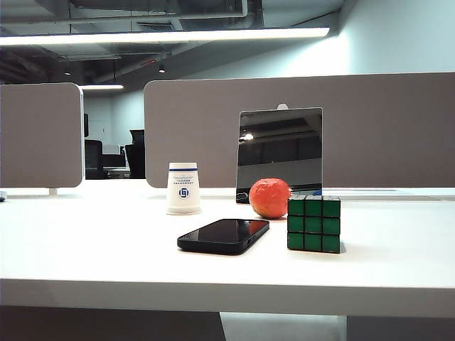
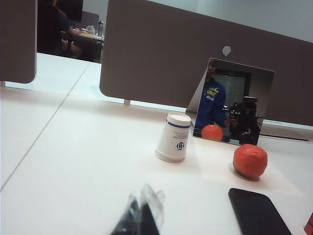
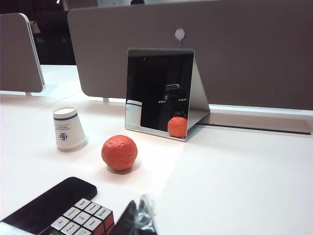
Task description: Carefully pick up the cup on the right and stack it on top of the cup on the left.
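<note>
Cup count comes first: you can find only one white paper cup, upside down on the table at about 11 o'clock from the phone. The orange ball is at the phone's 1 o'clock and the cube at its 3 o'clock. No second cup stands to the right, so this may already be two nested, though you cannot tell that from here.

Your left claw is held well above the table, closed on nothing and well apart from the cup. Your right claw is likewise closed and empty, also well above the table.

Check the rim for a double edge before you reach. If a lift is needed, open the right claw wide, pass over the ball and phone, grip the wall lightly, and lower straight down.
</note>
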Robot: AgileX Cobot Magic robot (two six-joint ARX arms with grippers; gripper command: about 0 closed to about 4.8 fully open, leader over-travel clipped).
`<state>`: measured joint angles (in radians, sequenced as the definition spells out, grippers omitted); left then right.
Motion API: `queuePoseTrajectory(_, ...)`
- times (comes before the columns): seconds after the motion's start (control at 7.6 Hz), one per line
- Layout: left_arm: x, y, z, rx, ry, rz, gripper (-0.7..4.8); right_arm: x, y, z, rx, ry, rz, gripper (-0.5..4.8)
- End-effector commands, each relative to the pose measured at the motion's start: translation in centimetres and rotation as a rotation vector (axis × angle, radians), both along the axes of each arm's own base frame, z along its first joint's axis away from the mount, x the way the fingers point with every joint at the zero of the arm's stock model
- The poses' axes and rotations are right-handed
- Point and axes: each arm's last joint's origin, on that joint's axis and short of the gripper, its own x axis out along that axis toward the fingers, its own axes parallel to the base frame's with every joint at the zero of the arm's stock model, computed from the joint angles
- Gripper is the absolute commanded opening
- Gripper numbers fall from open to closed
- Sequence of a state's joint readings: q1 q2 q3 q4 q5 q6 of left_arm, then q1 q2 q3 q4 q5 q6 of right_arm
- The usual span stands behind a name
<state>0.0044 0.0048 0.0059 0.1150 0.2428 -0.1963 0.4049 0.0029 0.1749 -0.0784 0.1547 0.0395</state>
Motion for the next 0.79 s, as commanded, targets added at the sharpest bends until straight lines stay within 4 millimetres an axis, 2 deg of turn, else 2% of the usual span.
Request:
queuePoseTrajectory(0.13,0.0,0.0,0.2,0.002,-0.012,-0.005,-0.06,0.6,0.3,-1.7,0.024,-0.007,0.005,-0.03)
queuePoseTrajectory(0.53,0.0,0.0,0.2,0.002,-0.012,-0.007,-0.06,1.3,0.5,-4.6,-0.007,0.063,-0.002,-0.03)
queuePoseTrajectory(0.66,0.0,0.0,0.2,0.002,-0.012,-0.008,-0.06,1.3,0.5,-4.6,-0.024,0.06,-0.02,-0.03)
queuePoseTrajectory(0.79,0.0,0.0,0.1,0.002,-0.002,-0.008,-0.06,1.4,-0.3,-4.3,-0.069,0.027,-0.295,-0.03)
